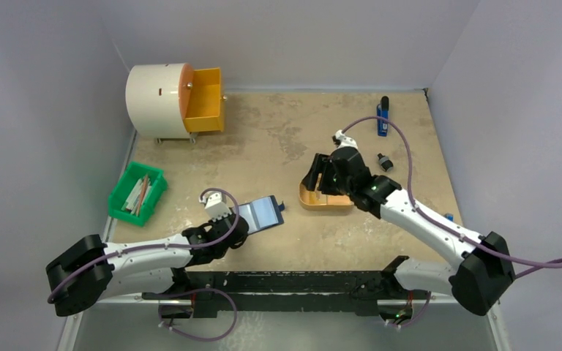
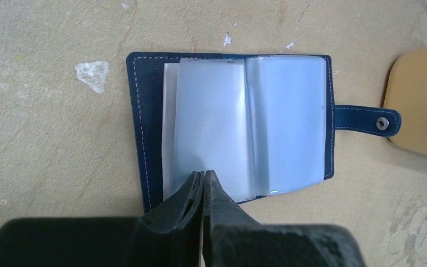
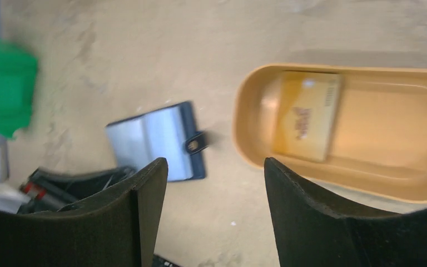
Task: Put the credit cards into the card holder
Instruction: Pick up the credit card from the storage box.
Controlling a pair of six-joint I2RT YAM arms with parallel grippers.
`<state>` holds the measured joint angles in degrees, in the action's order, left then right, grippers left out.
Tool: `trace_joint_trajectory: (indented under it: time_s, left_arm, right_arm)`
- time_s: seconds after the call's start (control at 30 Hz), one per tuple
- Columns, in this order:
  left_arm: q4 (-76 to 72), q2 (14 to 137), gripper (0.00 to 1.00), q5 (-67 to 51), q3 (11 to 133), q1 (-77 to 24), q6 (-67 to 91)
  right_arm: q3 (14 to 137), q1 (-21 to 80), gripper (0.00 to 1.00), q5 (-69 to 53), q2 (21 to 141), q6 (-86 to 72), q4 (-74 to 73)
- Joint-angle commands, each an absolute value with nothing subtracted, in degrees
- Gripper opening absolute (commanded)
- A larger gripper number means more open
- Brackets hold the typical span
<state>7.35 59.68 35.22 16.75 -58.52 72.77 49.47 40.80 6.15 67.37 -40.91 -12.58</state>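
The navy card holder lies open on the table, clear pockets up, snap tab pointing right. My left gripper is shut, its tips on the near edge of a clear pocket; whether it pinches the pocket I cannot tell. In the top view the card holder sits just past the left gripper. A tan credit card lies in the orange oval tray. My right gripper hangs open and empty above that tray; from above, the right gripper is over the tray.
A green bin of sticks stands at the left. A white drum with an open orange drawer is at the back left. A blue marker and a small black object lie at the back right.
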Motion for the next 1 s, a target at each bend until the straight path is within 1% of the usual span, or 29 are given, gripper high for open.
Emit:
trace_joint_trajectory:
  time_s: [0.0, 0.2, 0.33, 0.47, 0.67, 0.97]
  left_arm:
    - [6.32, 61.16, 0.0, 36.79, 18.41, -58.43, 71.88]
    - [6.14, 62.3, 0.0, 36.52, 18.89, -58.43, 71.64]
    - [6.75, 62.53, 0.0, 36.3, 19.21, -58.45, 71.21]
    - [7.78, 62.52, 0.0, 36.46, 19.5, -58.45, 70.93]
    - [8.09, 62.63, 0.0, 36.22, 19.34, -58.38, 71.61]
    - [8.07, 63.16, 0.0, 36.29, 19.07, -58.42, 72.33]
  right_arm:
    - [48.81, 34.64, 0.68, 7.53, 70.5, -40.17, -14.81]
    - [47.57, 30.23, 0.7, 3.91, 75.38, -38.07, -11.3]
    - [43.93, 26.69, 0.7, 0.45, 76.68, -37.11, -6.94]
    - [42.17, 25.19, 0.7, -3.39, 78.79, -36.0, -2.39]
    - [43.09, 24.87, 0.69, -4.58, 83.03, -35.3, -0.27]
    - [43.94, 24.7, 0.63, -1.59, 87.27, -34.02, -2.44]
